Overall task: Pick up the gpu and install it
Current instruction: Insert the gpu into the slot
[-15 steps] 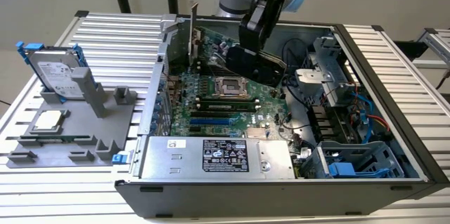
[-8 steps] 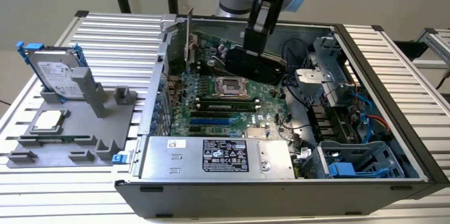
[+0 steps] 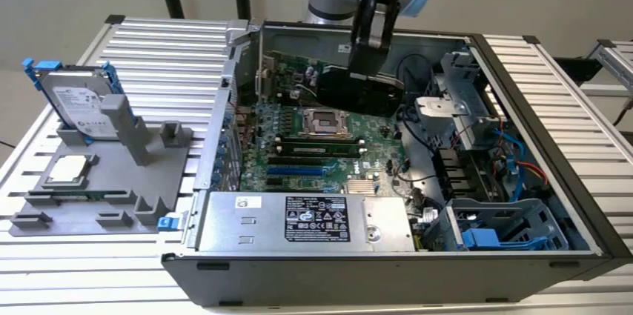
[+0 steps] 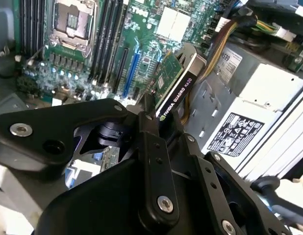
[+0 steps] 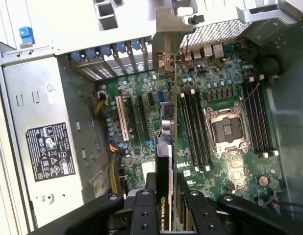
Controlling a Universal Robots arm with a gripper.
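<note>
**GPU hanging over the open case – lining it up is the tricky bit**

From where I'm standing, the pincer (image 3: 367, 63) is clamped on the gpu (image 3: 358, 91). It holds the card on edge inside the open case (image 3: 396, 278), above the motherboard (image 3: 296, 144) and not seated.

My take: keep the card square to the slots and its silver bracket (image 5: 166, 29) aimed at the rear openings. Then push straight down with no tilt. I can't tell which slot it's over.

Head count:
- one gpu
- one motherboard, with one empty CPU socket (image 3: 327, 121)
- one power supply (image 3: 296, 222)
- one hard drive (image 3: 79, 100) and one processor chip (image 3: 67, 170), both on the grey stand (image 3: 99, 204) on the counter (image 3: 168, 41)
</note>
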